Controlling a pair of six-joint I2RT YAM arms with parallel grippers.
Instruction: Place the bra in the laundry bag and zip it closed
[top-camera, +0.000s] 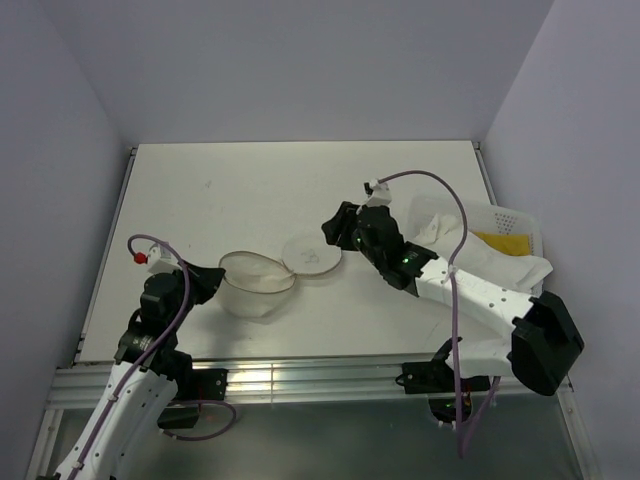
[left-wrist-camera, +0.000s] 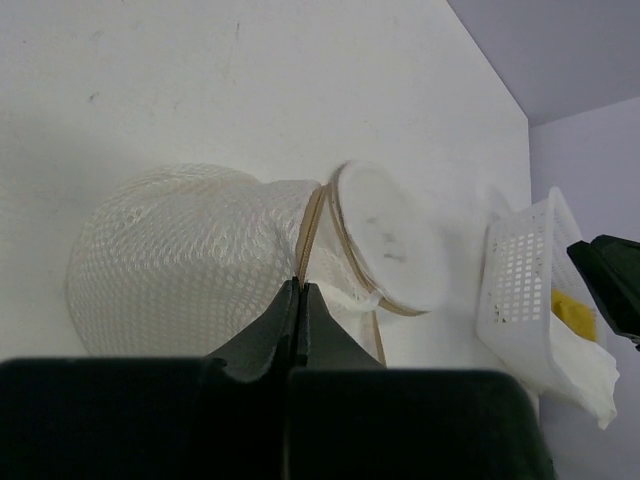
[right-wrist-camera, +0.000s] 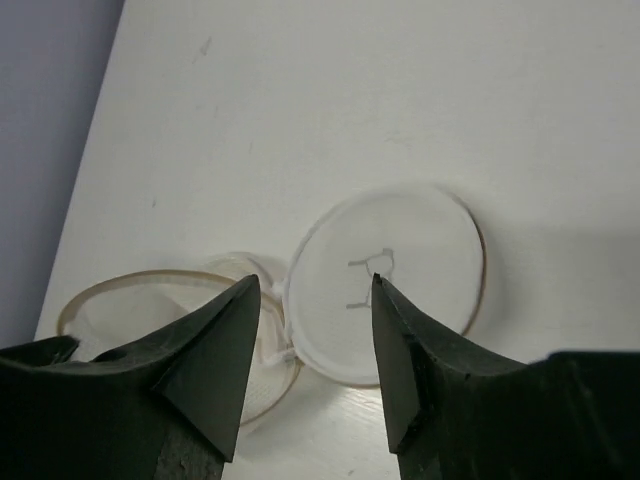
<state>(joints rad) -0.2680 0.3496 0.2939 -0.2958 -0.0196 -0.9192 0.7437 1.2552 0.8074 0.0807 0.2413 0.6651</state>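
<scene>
The top camera sits high behind the arm bases and looks down and forward across the whole white bench (top-camera: 250, 180), far enough back to take in both arms. The left wrist camera rides low behind the left pincer (left-wrist-camera: 300, 298) and looks well down past its pressed-together fingers. The mesh laundry bag (left-wrist-camera: 170, 260) lies close ahead of the tips, and its round lid (left-wrist-camera: 390, 240) is beyond them to the right. The right wrist camera looks steeply down past the right pincer (right-wrist-camera: 315, 320), close above the bench, with the same lid ahead of its parted fingers. All three views share the bag and lid. The white basket (left-wrist-camera: 525, 290), far right of the left pincer, shows only in the top and left wrist views.
</scene>
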